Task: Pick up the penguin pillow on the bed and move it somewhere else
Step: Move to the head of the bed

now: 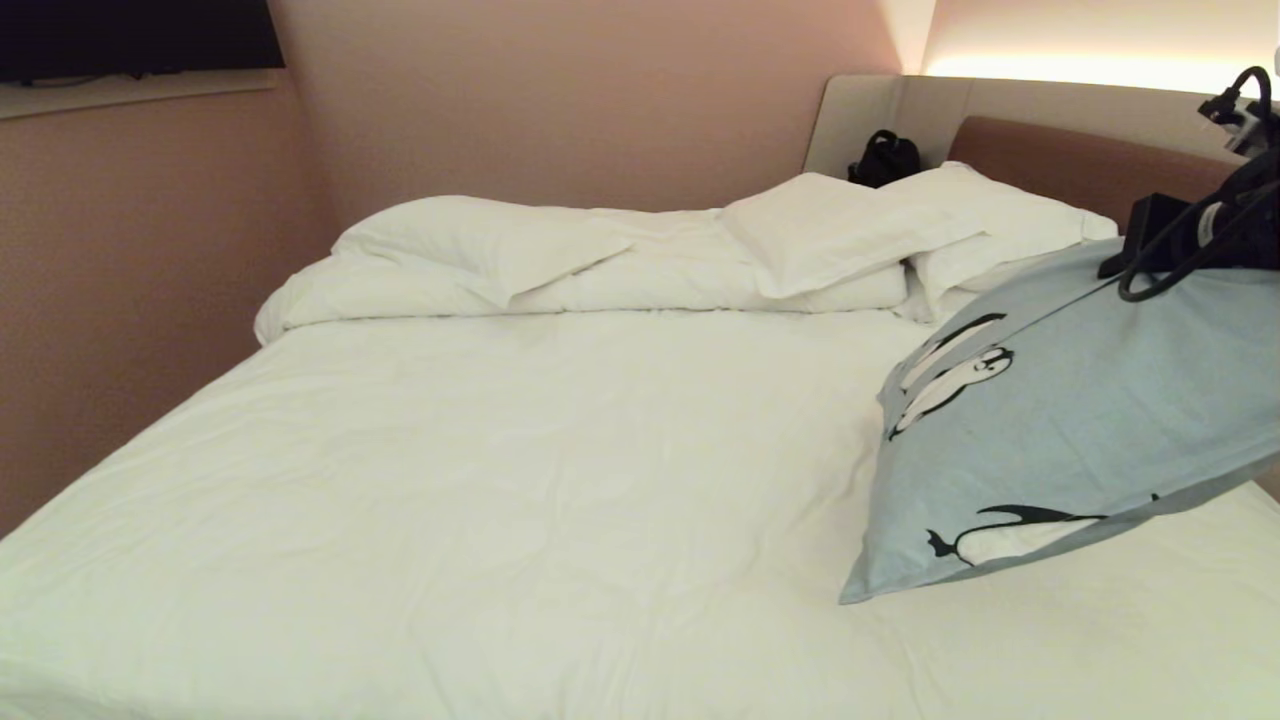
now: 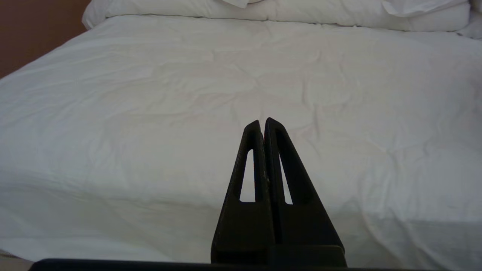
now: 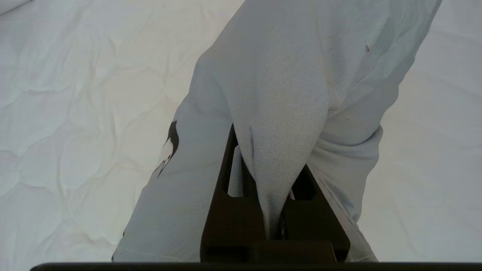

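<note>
The light blue penguin pillow (image 1: 1070,420) hangs tilted at the right of the head view, lifted above the bed's white sheet (image 1: 520,480), its lower corner close to the sheet. My right gripper (image 1: 1150,255) holds its upper edge, with the black wrist and cables showing above. In the right wrist view the gripper (image 3: 269,150) is shut on a pinched fold of the pillow's blue fabric (image 3: 286,82), which covers the fingertips. My left gripper (image 2: 262,122) is shut and empty, hovering low above the sheet (image 2: 150,113) near the bed's front edge.
A folded white duvet (image 1: 480,265) and white pillows (image 1: 900,225) lie along the far side by the brown headboard (image 1: 1080,160). A black bag (image 1: 885,158) sits on the ledge behind. A pink wall (image 1: 150,280) borders the bed's left side.
</note>
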Motion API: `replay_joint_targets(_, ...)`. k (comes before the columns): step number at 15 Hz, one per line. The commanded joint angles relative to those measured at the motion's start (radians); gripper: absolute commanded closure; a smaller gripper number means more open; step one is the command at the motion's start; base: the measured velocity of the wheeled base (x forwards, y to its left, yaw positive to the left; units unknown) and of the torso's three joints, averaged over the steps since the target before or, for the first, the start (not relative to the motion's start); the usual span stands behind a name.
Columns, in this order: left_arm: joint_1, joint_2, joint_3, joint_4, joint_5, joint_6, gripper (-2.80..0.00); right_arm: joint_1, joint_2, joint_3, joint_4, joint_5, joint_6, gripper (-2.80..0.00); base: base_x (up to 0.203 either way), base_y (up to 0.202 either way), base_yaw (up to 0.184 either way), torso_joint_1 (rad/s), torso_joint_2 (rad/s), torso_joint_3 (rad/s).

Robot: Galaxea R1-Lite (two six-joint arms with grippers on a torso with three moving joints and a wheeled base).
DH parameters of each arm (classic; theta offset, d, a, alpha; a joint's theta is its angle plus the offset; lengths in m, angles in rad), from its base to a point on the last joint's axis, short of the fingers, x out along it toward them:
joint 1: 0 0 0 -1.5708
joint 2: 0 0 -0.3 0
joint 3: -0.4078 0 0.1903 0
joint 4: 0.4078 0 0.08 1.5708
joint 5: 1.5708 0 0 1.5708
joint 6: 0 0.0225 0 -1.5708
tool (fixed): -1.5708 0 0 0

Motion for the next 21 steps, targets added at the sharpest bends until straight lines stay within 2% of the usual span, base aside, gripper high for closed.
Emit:
replay_joint_targets(1, 0.0, 0.0, 0.0, -0.001, 0.0, -0.001, 0.0, 0.0, 0.002, 0.0, 0.003, 0.0, 0.0, 0.0, 0.0, -0.195, 0.001, -0.002, 0.0, 0.002)
replay_joint_targets(10, 0.0, 0.0, 0.0, -0.001, 0.0, 0.0, 0.0, 0.0, 0.017, 0.0, 0.003, -0.001, 0.0, 0.0, 0.0, -0.189, 0.0, 0.003, 0.0, 0.005)
replay_joint_targets(15, 0.0, 0.0, 0.0, 0.001, 0.0, -0.001, 0.0, -0.001, 0.004, -0.007, 0.001, -0.011, -0.012, 0.0, 0.0, -0.036, 0.0, 0.002, 0.0, 0.001)
replay_joint_targets(18, 0.0, 0.0, 0.0, 0.0, 0.0, -0.001, 0.0, -0.037, 0.009, -0.031, 0.001, -0.014, -0.046, 0.0, 0.0, 0.0, 0.0, 0.0, 0.0, 0.0)
replay_joint_targets(21, 0.0, 0.0, 0.0, 0.001, 0.0, -0.001, 0.0, -0.065, 0.015, -0.035, 0.001, -0.061, -0.146, 0.0, 0.0, 0.0, 0.0, 0.0, 0.0, 0.0)
